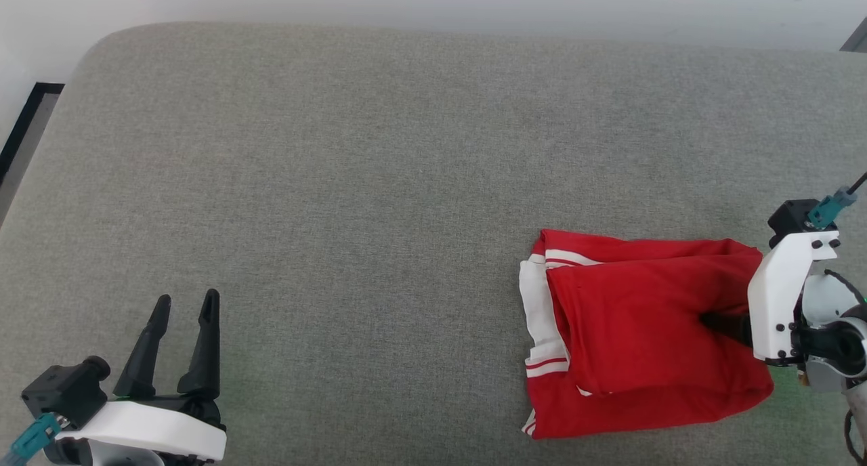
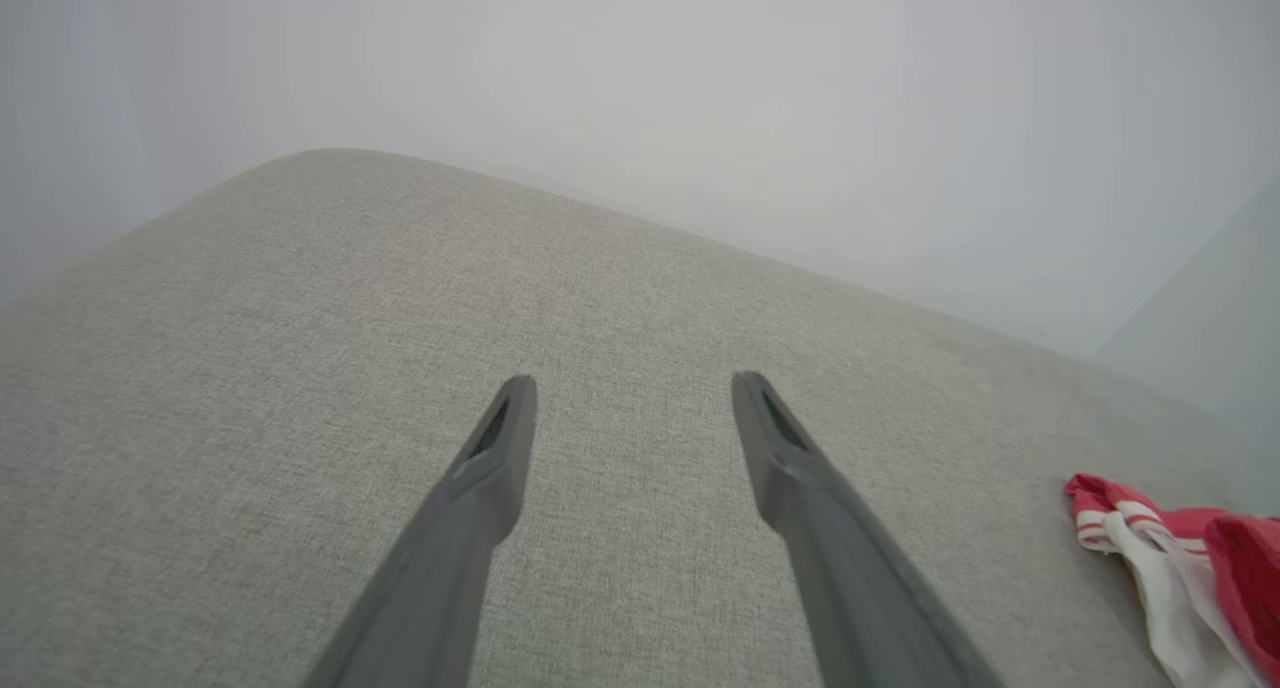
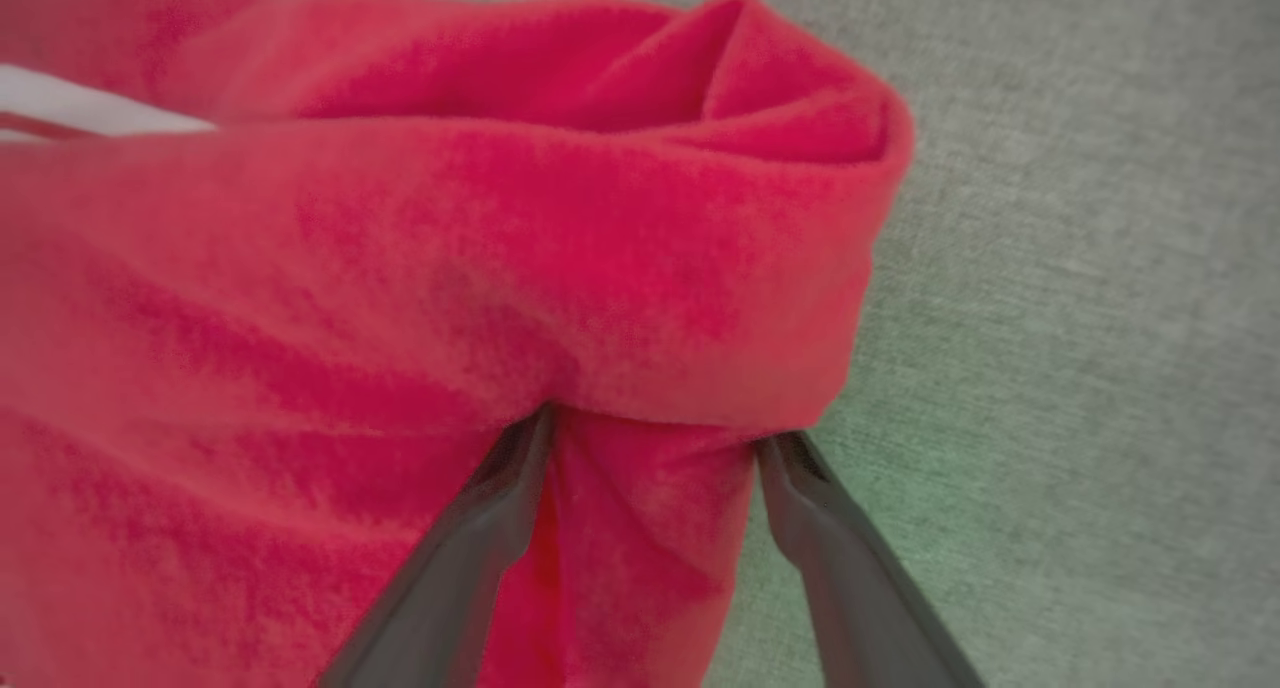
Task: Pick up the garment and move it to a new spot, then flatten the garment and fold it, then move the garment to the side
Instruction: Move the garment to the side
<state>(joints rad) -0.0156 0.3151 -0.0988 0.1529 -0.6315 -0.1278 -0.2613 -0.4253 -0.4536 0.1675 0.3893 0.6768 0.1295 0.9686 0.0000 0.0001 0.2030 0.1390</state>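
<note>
The garment (image 1: 643, 330) lies folded into a red bundle at the right of the grey padded surface, its white panels and striped trim on the left side. My right gripper (image 1: 728, 325) comes in from the right, jaws spread wide. In the right wrist view its tips (image 3: 655, 433) are tucked under a rolled red fold of the garment (image 3: 500, 248), with red cloth lying between the two fingers. My left gripper (image 1: 187, 298) rests open and empty at the lower left, far from the garment. The left wrist view has its fingers (image 2: 632, 383) over bare surface, the garment (image 2: 1160, 558) at the right edge.
The grey fabric surface (image 1: 379, 181) stretches wide to the left and behind the garment, with a rounded far left corner. A pale wall stands behind it. A dark-edged strip (image 1: 27, 134) runs beside the left edge.
</note>
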